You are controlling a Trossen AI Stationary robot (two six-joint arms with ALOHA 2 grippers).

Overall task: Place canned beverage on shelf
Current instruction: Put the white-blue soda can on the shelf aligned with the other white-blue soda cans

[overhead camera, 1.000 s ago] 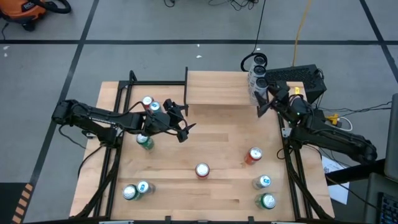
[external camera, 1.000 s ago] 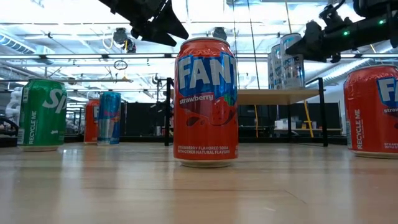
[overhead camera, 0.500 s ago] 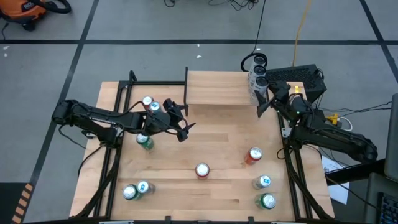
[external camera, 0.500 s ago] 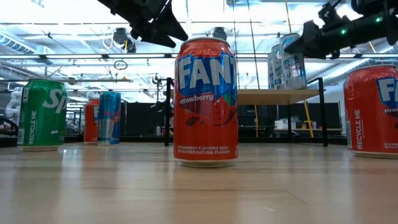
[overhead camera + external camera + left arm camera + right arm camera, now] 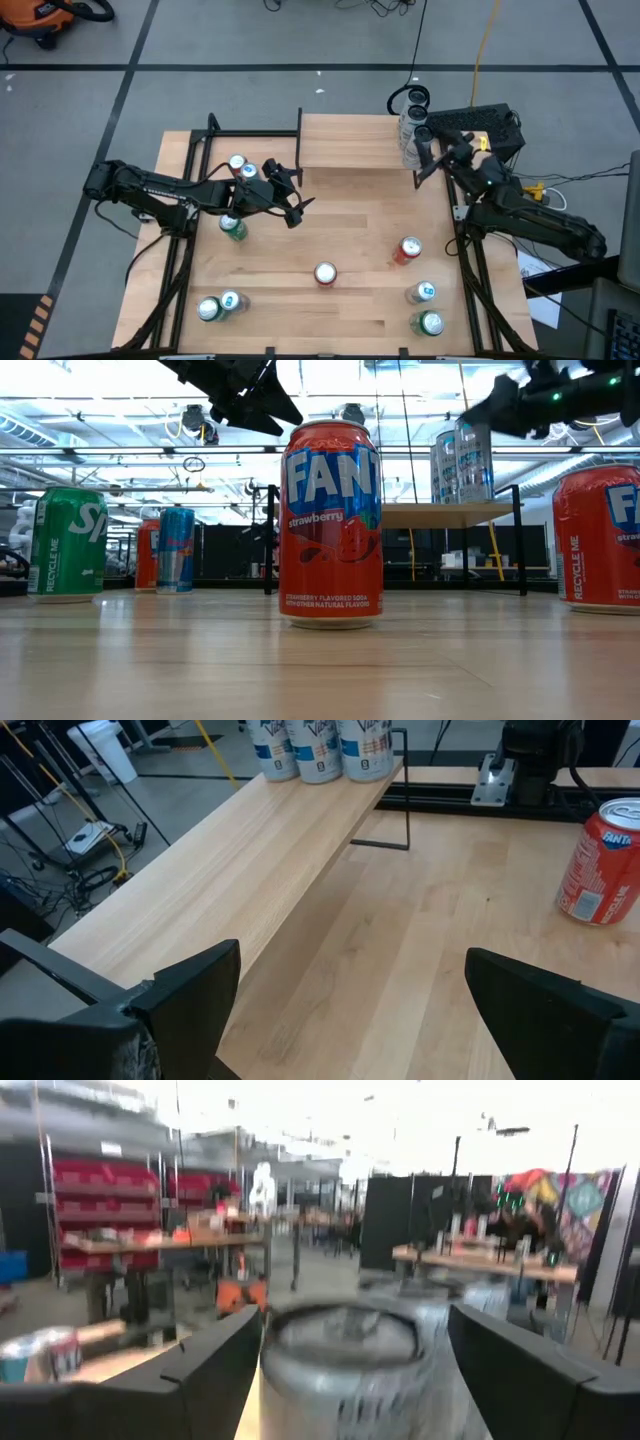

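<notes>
Right gripper [image 5: 428, 160] hovers, jaws apart, around the white-and-blue can [image 5: 411, 135] on the raised light-wood shelf [image 5: 350, 142], apparently releasing; left gripper [image 5: 292, 198] waits, jaws apart.

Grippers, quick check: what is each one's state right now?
Left gripper: open, empty, above the table's middle.
Right gripper: open, fingers either side of a white can on the shelf, holding nothing.
</notes>
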